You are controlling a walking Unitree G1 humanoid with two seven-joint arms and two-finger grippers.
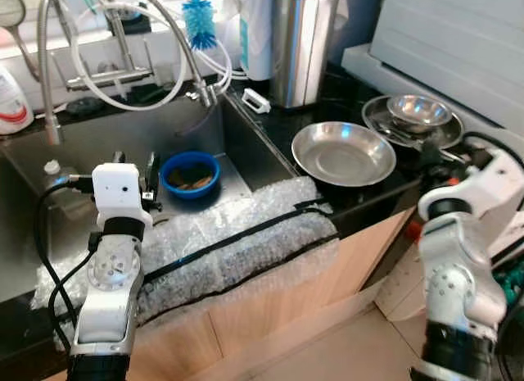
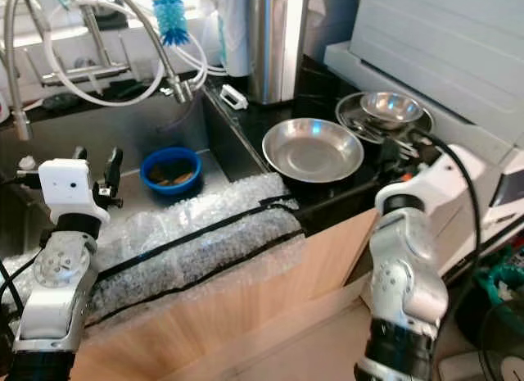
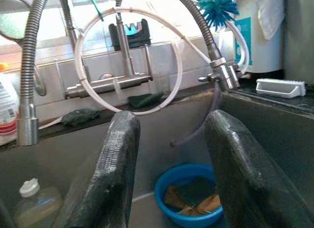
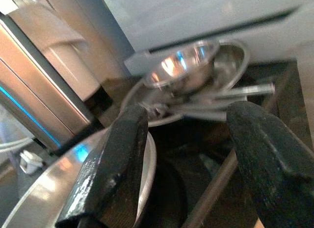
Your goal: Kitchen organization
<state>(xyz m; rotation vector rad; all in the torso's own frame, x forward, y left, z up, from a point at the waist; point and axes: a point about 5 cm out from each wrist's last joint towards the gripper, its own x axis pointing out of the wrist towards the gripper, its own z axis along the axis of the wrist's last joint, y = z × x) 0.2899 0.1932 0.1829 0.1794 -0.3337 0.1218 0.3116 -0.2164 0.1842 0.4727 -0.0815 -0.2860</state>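
A blue bowl [image 1: 190, 174] holding brown scraps sits in the steel sink [image 1: 98, 135]. My left gripper [image 1: 135, 170] hovers open just left of it over the basin, and in the left wrist view its fingers [image 3: 110, 169] frame the bowl [image 3: 189, 193] with nothing between them. On the black counter lies a wide steel plate [image 1: 344, 154]. Behind it a small steel bowl [image 1: 419, 111] rests on another plate with utensils. My right gripper [image 2: 385, 151] is open beside the counter's right end, pointing at that stack [image 4: 181, 63].
Bubble wrap [image 1: 237, 233] covers the sink's front edge. Flexible faucets and hoses [image 1: 123, 70] arch over the basin, with a blue brush [image 1: 199, 20] behind. A steel canister [image 1: 303, 45] stands at the back. A bottle [image 1: 53, 172] lies in the sink's left. A white appliance [image 1: 458, 37] is on the right.
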